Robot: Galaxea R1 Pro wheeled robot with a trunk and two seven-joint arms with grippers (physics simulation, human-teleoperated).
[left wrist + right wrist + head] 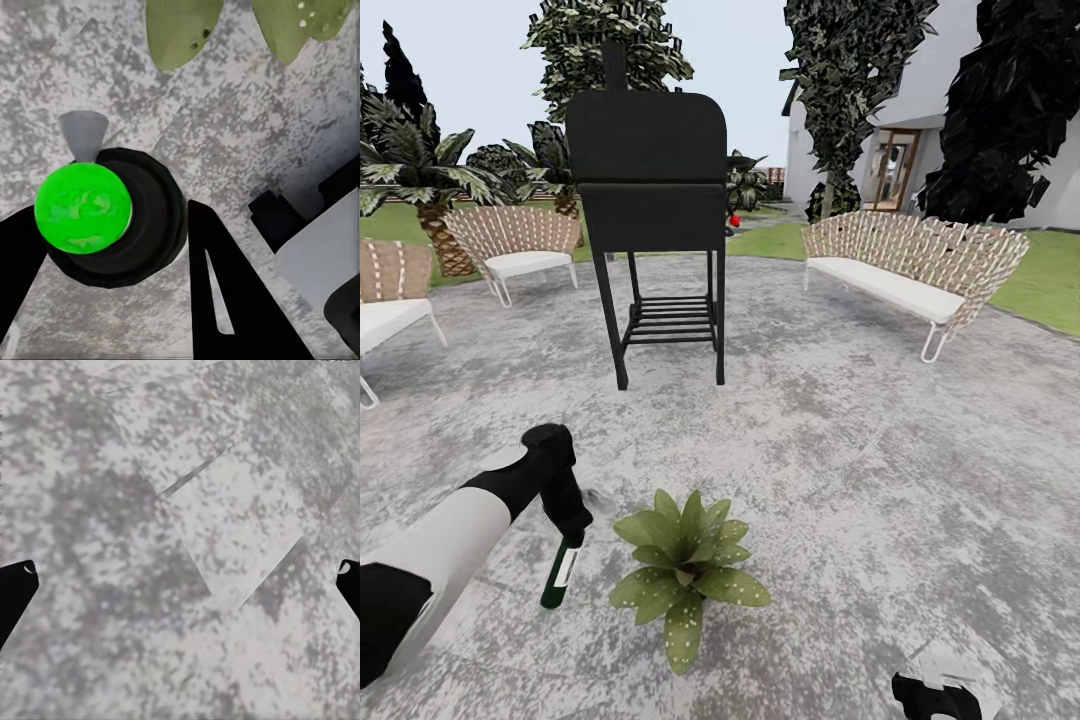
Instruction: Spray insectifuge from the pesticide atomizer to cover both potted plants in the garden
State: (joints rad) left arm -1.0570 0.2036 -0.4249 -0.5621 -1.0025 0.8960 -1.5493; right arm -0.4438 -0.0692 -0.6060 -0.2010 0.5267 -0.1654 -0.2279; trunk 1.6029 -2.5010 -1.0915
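Note:
In the head view my left gripper (570,528) hangs low over the grey patio, shut on the pesticide atomizer (559,578), a dark green bottle with a pale label that points down. One potted plant (685,565), a low rosette of speckled green leaves, sits just right of it, a short gap away. The left wrist view looks down on the atomizer (84,210) with its bright green top and grey nozzle between my black fingers (225,292); plant leaves (184,30) lie beyond. My right gripper (180,585) is open over bare paving and shows at the head view's lower right (935,697).
A black barbecue grill (650,190) stands in the middle of the patio ahead. A wicker sofa (910,265) sits to the right and two wicker chairs (515,240) to the left. Palms (420,175), trees, lawn and a white house (930,110) lie behind.

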